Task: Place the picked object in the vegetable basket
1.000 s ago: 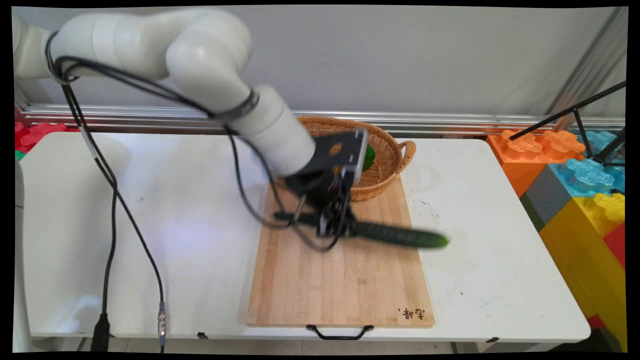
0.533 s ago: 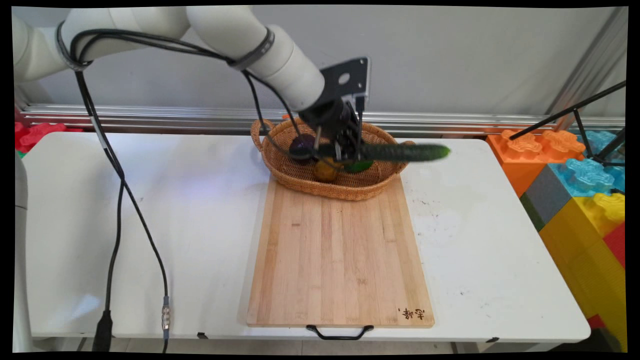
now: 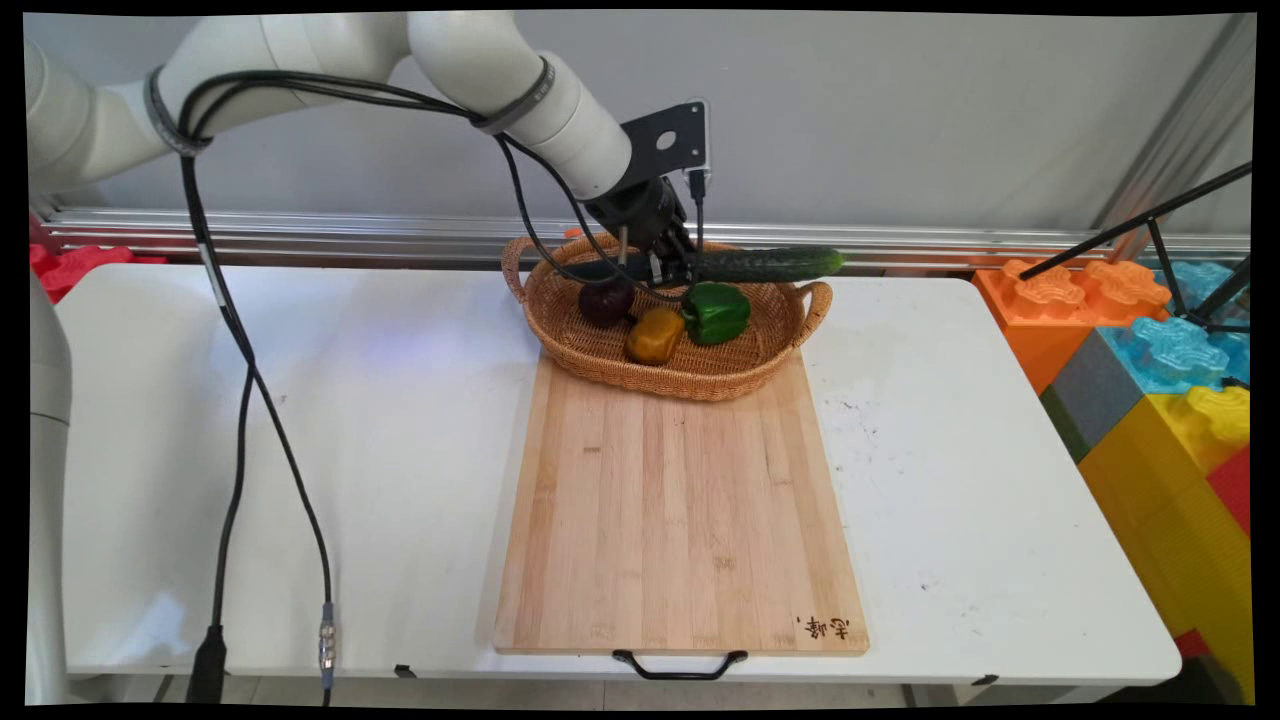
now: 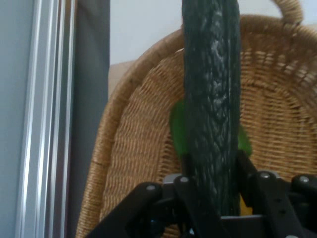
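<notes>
Main view: the black two-finger gripper [image 3: 668,266] is clamping a long dark-green cucumber [image 3: 745,264] level above the oval woven wicker basket [image 3: 770,360], upper centre.

Hand view: fingers [image 4: 185,171] are pinching the cucumber [image 4: 210,99], basket [image 4: 133,148] below.

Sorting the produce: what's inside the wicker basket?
The basket holds a purple vegetable, yellow pepper and green pepper. The held cucumber and gripper hide its back part.

The white arm [image 3: 500,70] reaches down from upper left, gripper [image 3: 668,262] jaws clamped shut
</notes>
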Robot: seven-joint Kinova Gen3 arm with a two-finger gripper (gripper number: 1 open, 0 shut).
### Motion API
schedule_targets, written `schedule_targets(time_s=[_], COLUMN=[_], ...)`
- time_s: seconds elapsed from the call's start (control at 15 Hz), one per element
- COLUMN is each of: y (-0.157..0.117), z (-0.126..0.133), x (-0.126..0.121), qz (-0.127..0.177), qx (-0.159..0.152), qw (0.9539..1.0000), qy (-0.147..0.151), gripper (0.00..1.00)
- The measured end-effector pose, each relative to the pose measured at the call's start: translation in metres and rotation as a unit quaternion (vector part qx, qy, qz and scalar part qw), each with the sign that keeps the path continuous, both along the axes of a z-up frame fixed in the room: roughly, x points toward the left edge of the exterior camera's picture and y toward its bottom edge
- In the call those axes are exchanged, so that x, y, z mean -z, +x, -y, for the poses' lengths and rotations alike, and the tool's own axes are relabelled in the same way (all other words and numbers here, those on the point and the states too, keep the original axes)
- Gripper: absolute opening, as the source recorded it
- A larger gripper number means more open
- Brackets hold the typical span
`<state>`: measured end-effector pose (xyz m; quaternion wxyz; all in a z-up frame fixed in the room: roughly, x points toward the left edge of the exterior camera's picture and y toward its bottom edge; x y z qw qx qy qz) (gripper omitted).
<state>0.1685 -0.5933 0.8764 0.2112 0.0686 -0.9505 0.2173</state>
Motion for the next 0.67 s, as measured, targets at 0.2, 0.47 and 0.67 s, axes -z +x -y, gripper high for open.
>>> schedule_targets(time_s=[0.2,0.47,0.67], y=[0.003,0.0,0.0], z=[0.012,0.021,0.021], x=[0.01,0.017,0.014], qz=[0.0,-0.005,-0.008], qx=[-0.007,-0.012,-0.024], qw=[1.0,0.9999,0.9997], qy=[0.0,-0.003,-0.005], gripper=[1.0,1.0,1.0])
